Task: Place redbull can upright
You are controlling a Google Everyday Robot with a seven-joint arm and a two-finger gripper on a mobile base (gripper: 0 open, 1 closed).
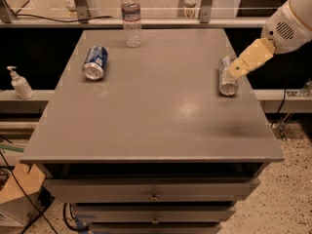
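The redbull can [225,78] is a slim silver can lying on its side near the right edge of the grey table [156,116], with its shiny top facing the front. My gripper [237,70] is tan and reaches in from the upper right. Its tip hangs right over the can's right side. I cannot tell if it touches the can.
A fatter blue can [95,61] lies on its side at the table's left. A clear water bottle [131,17] stands upright at the back edge. A soap dispenser [20,84] stands on a ledge off the left side. Drawers sit below the tabletop.
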